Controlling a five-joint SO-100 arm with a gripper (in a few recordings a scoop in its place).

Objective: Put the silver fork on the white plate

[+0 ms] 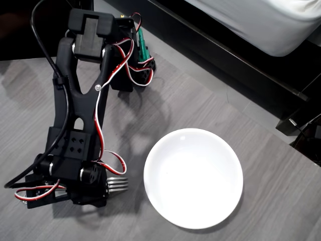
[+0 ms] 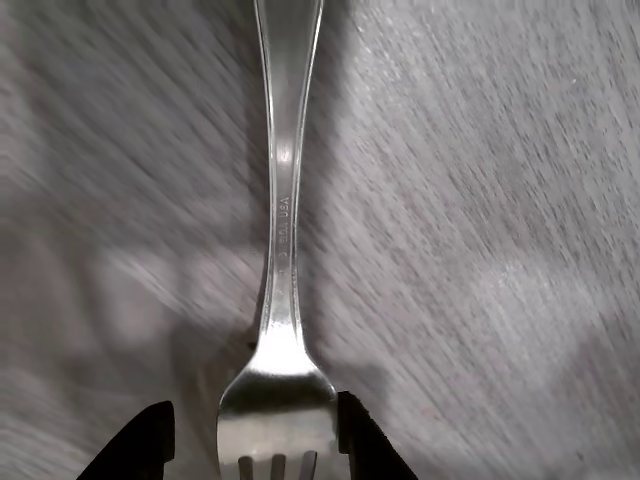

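Black fingertips (image 2: 360, 445) flank the head of the silver fork (image 2: 284, 250) in the wrist view — the right one seems to touch its edge, the left stands apart, so the gripper (image 2: 255, 445) looks parted, not yet clamped. Overhead, the tines (image 1: 118, 185) poke out from under the arm toward the white plate (image 1: 193, 178), near but apart on the grey table (image 1: 210, 110) — probably squaring up for a grip
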